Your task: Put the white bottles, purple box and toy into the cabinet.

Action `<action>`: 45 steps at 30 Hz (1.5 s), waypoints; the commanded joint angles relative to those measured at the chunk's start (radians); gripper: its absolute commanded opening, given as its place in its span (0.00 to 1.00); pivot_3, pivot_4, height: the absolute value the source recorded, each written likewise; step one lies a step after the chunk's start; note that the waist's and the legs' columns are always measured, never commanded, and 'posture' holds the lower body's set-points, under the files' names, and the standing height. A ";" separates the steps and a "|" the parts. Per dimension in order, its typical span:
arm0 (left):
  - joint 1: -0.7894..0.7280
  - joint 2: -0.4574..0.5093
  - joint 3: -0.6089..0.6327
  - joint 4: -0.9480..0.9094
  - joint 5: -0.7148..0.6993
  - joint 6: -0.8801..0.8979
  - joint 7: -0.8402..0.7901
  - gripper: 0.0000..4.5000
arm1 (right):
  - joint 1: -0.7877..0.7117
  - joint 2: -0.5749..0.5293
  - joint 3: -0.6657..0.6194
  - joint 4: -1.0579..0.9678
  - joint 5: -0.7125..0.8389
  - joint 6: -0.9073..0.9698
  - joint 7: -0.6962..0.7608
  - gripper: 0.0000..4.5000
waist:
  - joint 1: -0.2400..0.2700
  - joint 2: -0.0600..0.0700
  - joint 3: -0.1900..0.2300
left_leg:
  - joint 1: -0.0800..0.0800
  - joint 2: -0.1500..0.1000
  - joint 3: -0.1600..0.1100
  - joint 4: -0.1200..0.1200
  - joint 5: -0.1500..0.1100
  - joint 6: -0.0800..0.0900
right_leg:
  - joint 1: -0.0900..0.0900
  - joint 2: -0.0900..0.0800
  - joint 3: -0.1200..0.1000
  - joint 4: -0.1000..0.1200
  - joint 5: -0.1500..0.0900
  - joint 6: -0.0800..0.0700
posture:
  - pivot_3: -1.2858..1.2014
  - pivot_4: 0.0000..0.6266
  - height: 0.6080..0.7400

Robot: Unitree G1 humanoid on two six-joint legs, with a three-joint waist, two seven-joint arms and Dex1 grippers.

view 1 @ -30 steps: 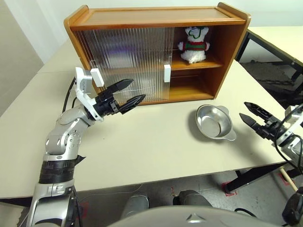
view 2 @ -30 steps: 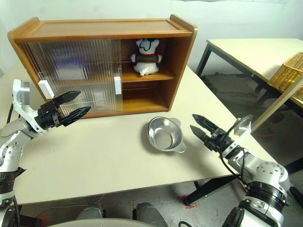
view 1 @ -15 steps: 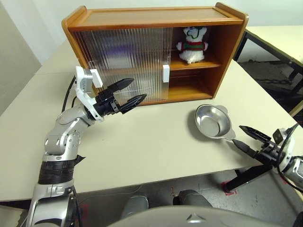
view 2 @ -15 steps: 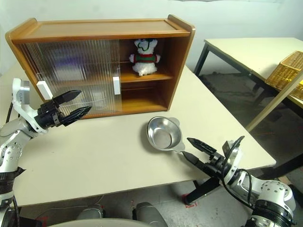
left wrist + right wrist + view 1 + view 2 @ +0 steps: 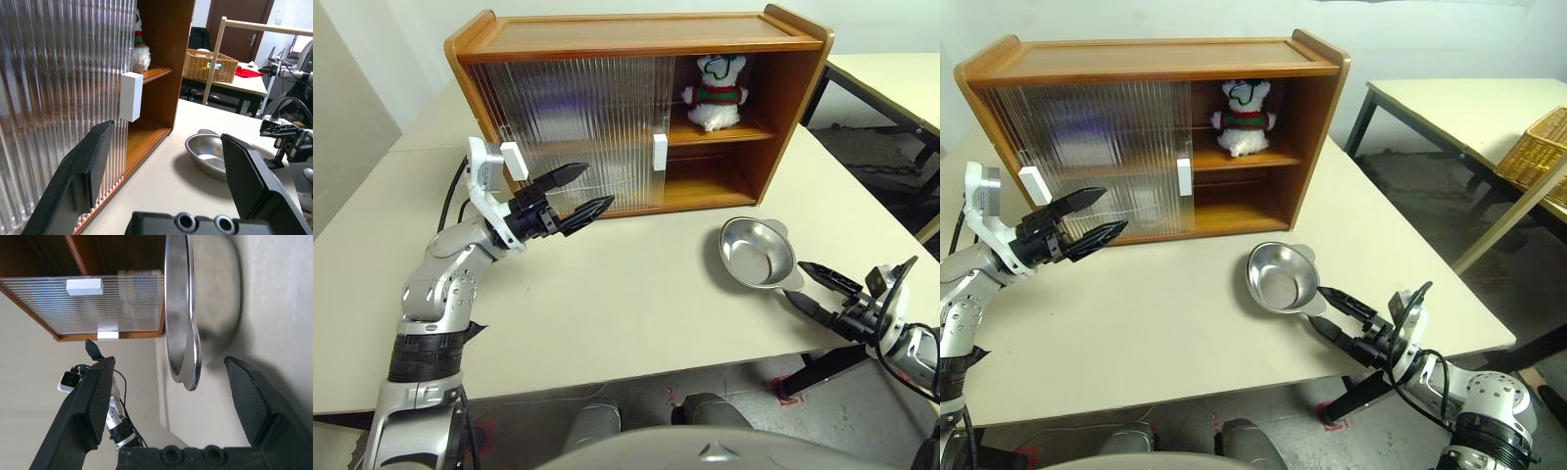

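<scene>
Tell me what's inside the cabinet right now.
The toy stands on the upper shelf of the cabinet, open side. Behind the ribbed doors, only blurred shapes; contents unreadable.

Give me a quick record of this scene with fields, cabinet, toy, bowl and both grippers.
cabinet: brown wood, two shelves, on the table; ribbed sliding doors cover its left part, right part open
toy: upright on the upper shelf, in the open part
bowl: steel, empty, on the table in front of the cabinet's right end
left gripper: open, empty, held above the table in front of the sliding doors
right gripper: open, empty, low at the table's near edge, fingertips pointing at the bowl's handle
</scene>
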 commanded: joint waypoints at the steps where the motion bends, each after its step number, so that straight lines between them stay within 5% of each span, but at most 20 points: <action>1: -0.001 0.010 0.001 -0.008 0.000 0.005 -0.003 1.00 | -0.009 0.000 0.014 -0.004 -0.005 -0.006 0.009 0.99 | 0.000 0.000 0.000 | 0.000 0.000 0.000 0.000 0.000 0.000 | 0.000 0.000 0.000 0.000 0.000 0.000 | 0.50 0.00 1.00; 4: -0.001 0.009 0.001 -0.005 0.002 0.002 -0.005 1.00 | -0.018 -0.004 0.017 0.011 -0.010 -0.012 0.014 0.99 | 0.000 0.000 0.000 | 0.000 0.000 0.000 0.000 0.000 0.000 | 0.000 0.000 0.000 0.000 0.000 0.000 | 0.50 0.00 1.00; 7: -0.003 0.009 0.001 -0.001 0.003 -0.001 -0.006 1.00 | -0.027 -0.011 0.021 0.028 -0.016 -0.020 0.022 0.86 | 0.000 0.000 0.000 | 0.000 0.000 0.000 0.000 0.000 0.000 | 0.000 0.000 0.000 0.000 0.000 0.000 | 0.50 0.00 1.00; 17: -0.010 0.015 0.004 0.002 0.005 -0.001 -0.008 1.00 | -0.058 -0.044 0.054 0.122 -0.062 -0.098 0.087 0.01 | 0.001 -0.001 -0.001 | 0.000 0.000 0.000 0.000 0.000 0.000 | 0.000 0.000 0.000 0.000 0.000 0.000 | 0.51 0.00 1.00; 30: -0.016 0.019 0.000 0.011 0.010 -0.010 -0.015 1.00 | -0.135 -0.041 0.048 0.168 -0.065 -0.094 0.129 0.01 | -0.002 -0.002 -0.001 | 0.000 -0.001 0.000 0.001 0.000 0.000 | 0.003 -0.001 0.001 0.001 0.000 0.000 | 0.51 0.00 1.00; 45: -0.008 -0.001 -0.011 0.016 0.021 -0.037 -0.008 1.00 | -0.319 0.085 0.032 0.217 -0.071 -0.147 0.053 0.01 | 0.005 -0.002 -0.002 | 0.001 -0.001 -0.001 0.002 0.000 0.001 | 0.001 0.000 -0.001 0.001 0.001 0.001 | 0.51 0.00 1.00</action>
